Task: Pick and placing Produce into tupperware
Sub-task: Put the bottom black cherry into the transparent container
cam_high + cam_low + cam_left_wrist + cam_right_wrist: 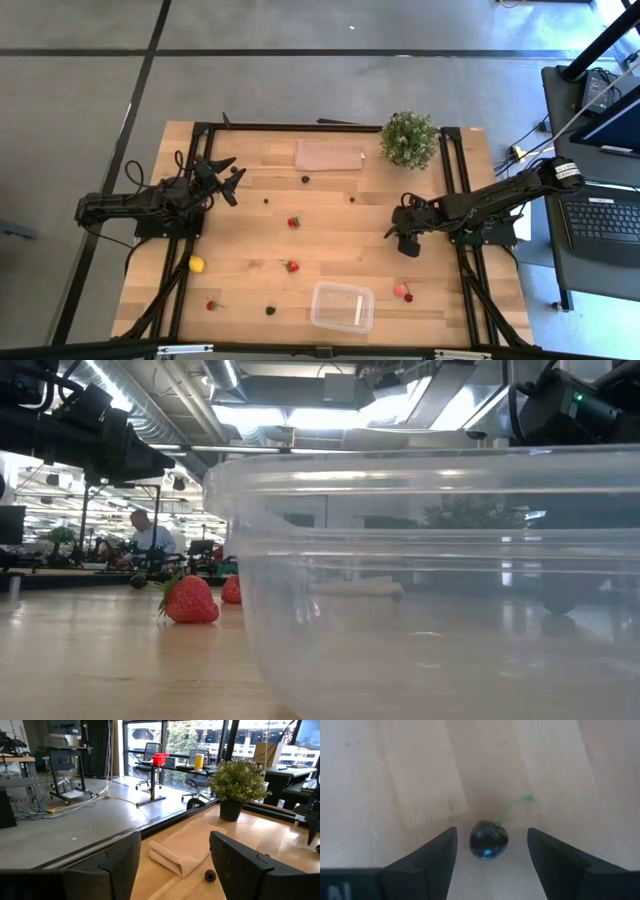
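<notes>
The clear tupperware [342, 306] stands near the table's front edge and fills the low view [430, 580]. Produce lies scattered on the wood: strawberries [293, 222] [291, 266] [190, 600], a yellow lemon [197, 264] and dark berries [305, 180] [270, 310]. My right gripper [405, 243] points steeply down at the table's right side. It is open [491, 832], with one finger on each side of a dark, green-stemmed cherry [489, 840] resting on the wood, and a gap shows on both sides. My left gripper [232, 178] waits open and level at the far left.
A bushy potted plant [409, 138] stands at the far right, with a folded brownish sheet [329, 155] beside it. A dark berry [210, 875] lies in front of the sheet. Two reddish fruit pieces [402, 292] lie right of the tupperware. Black frame rails run along the table's sides.
</notes>
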Controlling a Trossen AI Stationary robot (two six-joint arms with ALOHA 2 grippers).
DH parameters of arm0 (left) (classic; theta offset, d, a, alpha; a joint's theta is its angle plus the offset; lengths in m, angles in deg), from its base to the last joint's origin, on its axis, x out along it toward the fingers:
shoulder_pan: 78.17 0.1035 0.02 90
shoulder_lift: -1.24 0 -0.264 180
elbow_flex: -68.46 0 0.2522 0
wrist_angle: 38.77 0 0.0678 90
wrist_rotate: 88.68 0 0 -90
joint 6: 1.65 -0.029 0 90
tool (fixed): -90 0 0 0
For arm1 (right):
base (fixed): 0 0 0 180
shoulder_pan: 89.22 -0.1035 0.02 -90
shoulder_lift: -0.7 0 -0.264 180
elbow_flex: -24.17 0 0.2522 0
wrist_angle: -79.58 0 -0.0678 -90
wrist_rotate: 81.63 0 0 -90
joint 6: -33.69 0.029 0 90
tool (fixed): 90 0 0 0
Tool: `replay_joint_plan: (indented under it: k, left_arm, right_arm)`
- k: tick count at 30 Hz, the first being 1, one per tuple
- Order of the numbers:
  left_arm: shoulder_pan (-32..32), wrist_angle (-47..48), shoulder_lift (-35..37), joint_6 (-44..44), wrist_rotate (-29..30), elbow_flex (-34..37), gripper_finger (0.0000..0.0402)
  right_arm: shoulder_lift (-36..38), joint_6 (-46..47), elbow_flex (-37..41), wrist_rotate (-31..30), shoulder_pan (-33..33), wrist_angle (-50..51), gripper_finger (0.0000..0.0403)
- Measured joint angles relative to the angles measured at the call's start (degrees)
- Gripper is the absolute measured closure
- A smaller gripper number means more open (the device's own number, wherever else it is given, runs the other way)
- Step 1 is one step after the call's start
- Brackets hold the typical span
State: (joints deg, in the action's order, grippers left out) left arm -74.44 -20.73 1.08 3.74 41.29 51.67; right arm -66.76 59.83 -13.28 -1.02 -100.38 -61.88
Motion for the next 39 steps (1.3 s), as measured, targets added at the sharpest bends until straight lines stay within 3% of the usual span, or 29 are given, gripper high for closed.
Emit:
replay_joint_plan:
  k: [14, 23, 29, 39]
  left_arm:
    - [-0.01, 0.01, 0.01, 0.06, 0.00, 0.00, 0.0172]
    - [0.00, 0.01, 0.00, 0.06, 0.00, 0.00, 0.0172]
    - [-0.01, 0.01, 0.01, 0.06, 0.00, 0.00, 0.0172]
    - [-0.02, -0.01, 0.00, 0.05, 0.00, 0.00, 0.0172]
  right_arm:
    - [-2.96, 0.69, 0.74, -0.39, 0.14, -2.31, 0.0284]
    - [-2.95, 2.24, -0.63, -0.13, 0.16, -1.89, 0.0282]
    - [-2.90, -2.40, -10.30, 2.88, 0.02, -2.51, 0.0289]
    - [-7.03, -14.45, -34.52, 3.92, -4.71, 0.79, 0.0287]
